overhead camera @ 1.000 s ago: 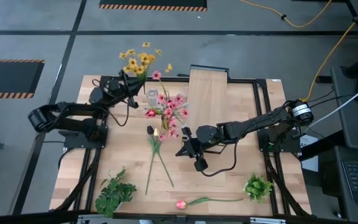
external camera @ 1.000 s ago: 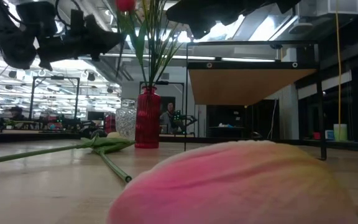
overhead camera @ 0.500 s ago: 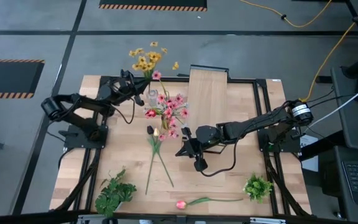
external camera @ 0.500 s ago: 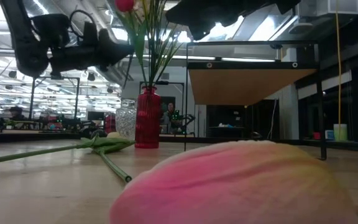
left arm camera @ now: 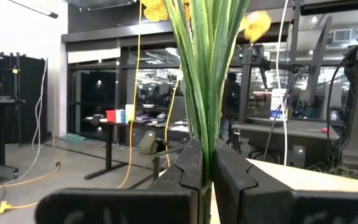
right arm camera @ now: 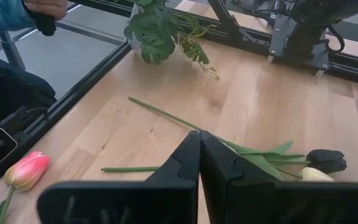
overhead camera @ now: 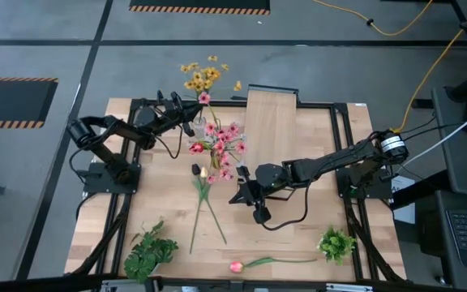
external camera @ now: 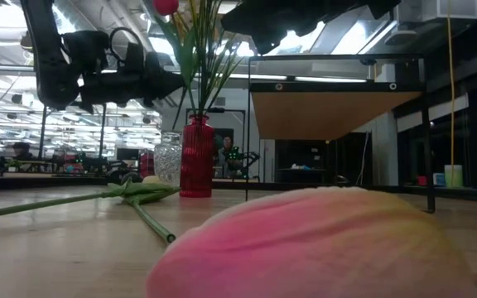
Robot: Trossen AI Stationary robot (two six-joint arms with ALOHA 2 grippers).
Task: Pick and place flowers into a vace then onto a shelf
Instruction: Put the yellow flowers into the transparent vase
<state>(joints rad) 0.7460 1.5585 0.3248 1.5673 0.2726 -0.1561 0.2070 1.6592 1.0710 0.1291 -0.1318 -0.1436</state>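
While the yellow daisies [overhead camera: 203,75] ride along, high view: left gripper [overhead camera: 186,109] clamped tight on their stems, moved over the last sec from the desk's [overhead camera: 298,223] far-left corner toward the far edge's middle. Now just beside the clear vace [overhead camera: 197,125], blossoms hanging out past the far edge. Means: bunch nearly lined up over the glass, insertion prob next. Red vase [overhead camera: 215,159] w/ pink sprays already filled, standing near desk centre. Shelf [overhead camera: 271,122] at far edge, bare of any vase. Right gripper [overhead camera: 242,195] hovering mid-desk, unchanged, shut & empty. Dark & cream tulip pair [overhead camera: 199,173] lying below it, pink tulip [overhead camera: 236,266] near front edge, leafy bunches at both front corners.

Low view: left arm [external camera: 98,70] shifted inward toward the red vase, now close above the vace [external camera: 169,157]. Vace empty as far as can be told. Pink tulip blocking the foreground.

Left wrist view: green stems [left arm camera: 205,74] pinched upright between the fingers [left arm camera: 188,171], yellow heads at the frame's upper edge. Grip looks secure.

Right wrist view: fingers [right arm camera: 188,158] pressed together, nothing held. Dark & cream tulips on the desk beyond, pink tulip off to one side, leafy bunch [right arm camera: 160,31] farther off. Person's sleeve & hand at desk edge.
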